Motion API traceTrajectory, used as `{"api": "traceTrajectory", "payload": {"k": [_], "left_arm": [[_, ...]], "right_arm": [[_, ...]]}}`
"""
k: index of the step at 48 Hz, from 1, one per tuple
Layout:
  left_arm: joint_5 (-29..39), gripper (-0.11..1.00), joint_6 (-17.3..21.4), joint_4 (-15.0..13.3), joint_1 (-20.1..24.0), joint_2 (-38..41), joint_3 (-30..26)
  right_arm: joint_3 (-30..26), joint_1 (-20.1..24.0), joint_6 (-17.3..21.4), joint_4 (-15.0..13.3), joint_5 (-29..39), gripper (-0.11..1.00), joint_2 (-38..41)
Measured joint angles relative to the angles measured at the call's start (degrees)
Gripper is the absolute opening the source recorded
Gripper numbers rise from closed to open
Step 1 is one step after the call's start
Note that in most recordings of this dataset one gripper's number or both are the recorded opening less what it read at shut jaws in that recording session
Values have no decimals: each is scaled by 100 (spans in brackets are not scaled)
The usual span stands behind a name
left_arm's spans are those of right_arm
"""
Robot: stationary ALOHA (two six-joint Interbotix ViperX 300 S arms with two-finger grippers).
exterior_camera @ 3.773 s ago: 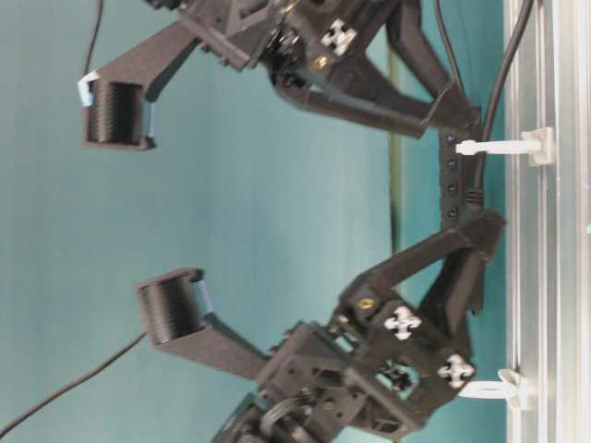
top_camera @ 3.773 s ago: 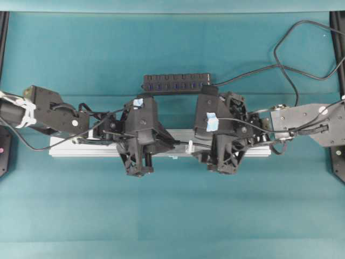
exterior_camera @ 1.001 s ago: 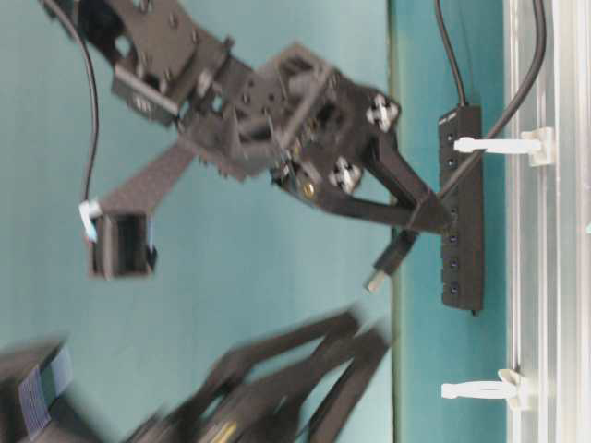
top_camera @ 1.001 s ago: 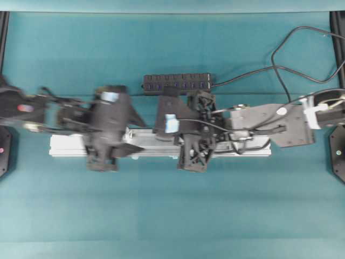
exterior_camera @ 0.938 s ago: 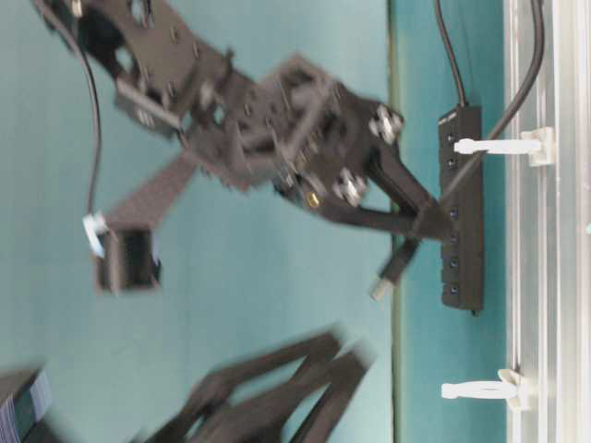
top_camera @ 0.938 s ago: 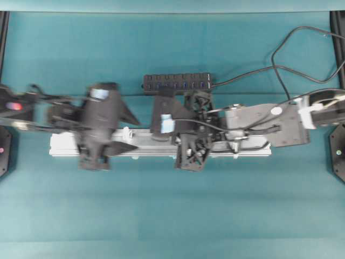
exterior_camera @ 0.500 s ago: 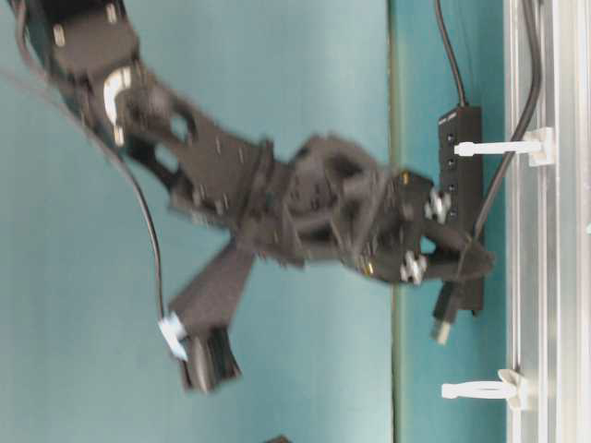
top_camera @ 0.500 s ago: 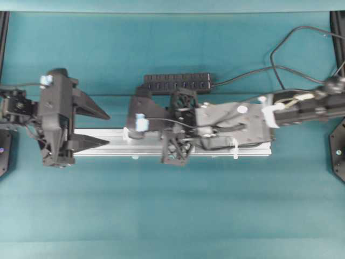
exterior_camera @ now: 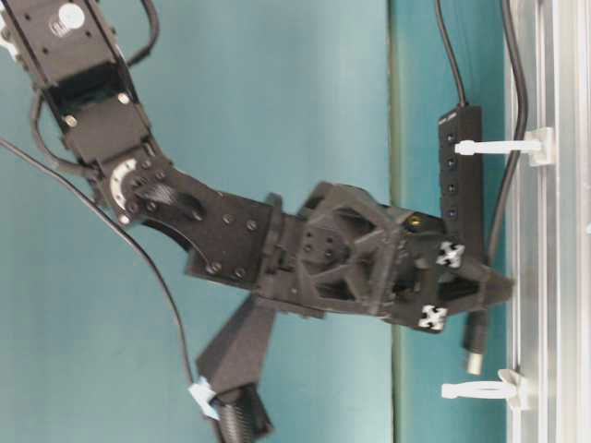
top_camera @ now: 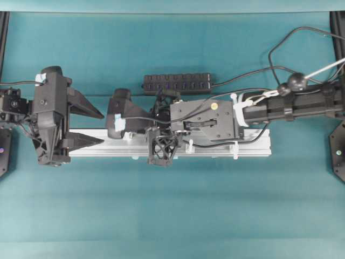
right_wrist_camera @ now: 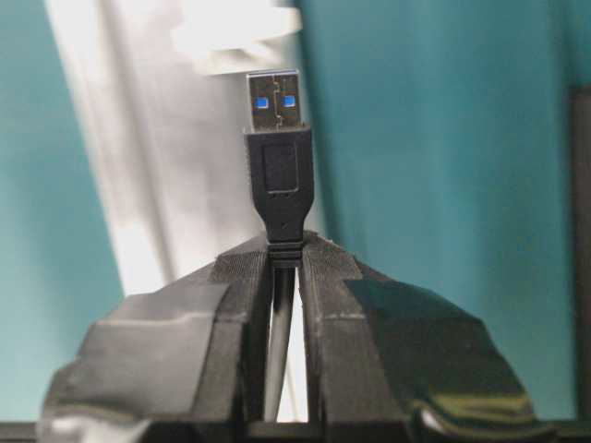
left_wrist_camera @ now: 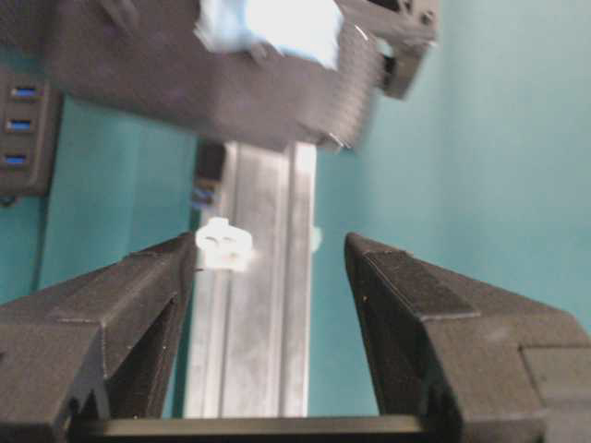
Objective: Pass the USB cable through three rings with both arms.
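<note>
Right claw (right_wrist_camera: 284, 268) pinches USB cable (right_wrist_camera: 280, 175) near ring (right_wrist_camera: 235, 41)

Rail (top_camera: 253, 150) – brushed silver metal; rings (exterior_camera: 480, 390) – translucent whitish plastic; USB cable (right_wrist_camera: 280, 175) plug – matt black.

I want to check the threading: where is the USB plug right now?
In the table-level view the USB plug hangs from the shut right end effector, beside the rail, just short of the lower ring.
</note>
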Motion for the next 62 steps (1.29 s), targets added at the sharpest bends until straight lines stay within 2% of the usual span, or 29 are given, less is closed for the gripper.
{"api": "traceTrajectory", "payload": {"k": [19, 29, 43, 62], "left_arm": [[44, 67, -35, 0, 0, -35, 53], [404, 67, -70, 0, 0, -334, 185], [519, 67, -88, 0, 0, -712, 325], [316, 67, -97, 0, 70, -615, 712]], "right_arm": [[-26, -9, -70, 105, -237, -9, 44], [-26, -70, -70, 114, -404, -9, 62], [-26, -123, -79, 132, -694, -9, 114], [-26, -123, -105, 141, -1239, -9, 149]]}}
